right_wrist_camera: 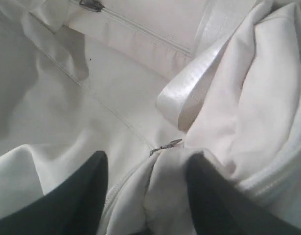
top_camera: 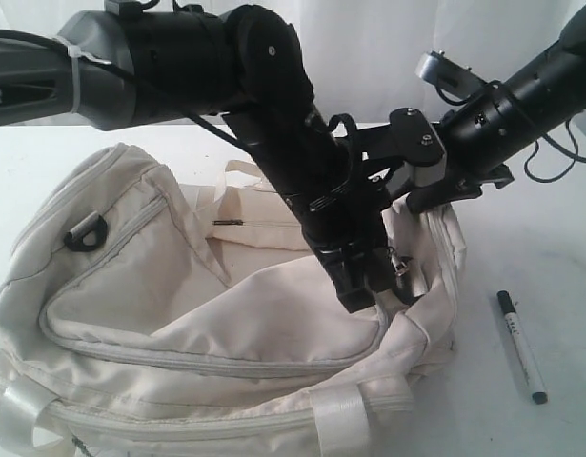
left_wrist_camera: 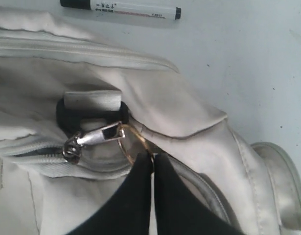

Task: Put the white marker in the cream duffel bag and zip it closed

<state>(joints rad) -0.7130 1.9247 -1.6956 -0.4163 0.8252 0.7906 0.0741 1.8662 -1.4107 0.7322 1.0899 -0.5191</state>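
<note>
Left wrist view had your left gripper [left_wrist_camera: 151, 157] clamped on the zipper ring [left_wrist_camera: 139, 138], right gripper [right_wrist_camera: 148, 161] agape astride the cream duffel bag [top_camera: 207, 324]; you needed to pull along its track [left_wrist_camera: 30, 156].

You have a plain white table [top_camera: 559, 276] under everything. The bag [top_camera: 178, 314] sits directly on it, slumped and soft. It fills the left and middle of the exterior view, and its near side runs off the bottom edge. The marker [top_camera: 520, 347] lies flat on bare table to the bag's right, near it but not touching, with its black cap at the far end. Your left wrist view shows that marker [left_wrist_camera: 121, 9] lying on the table [left_wrist_camera: 248, 63] beyond the bag's [left_wrist_camera: 179, 107] end.
</note>
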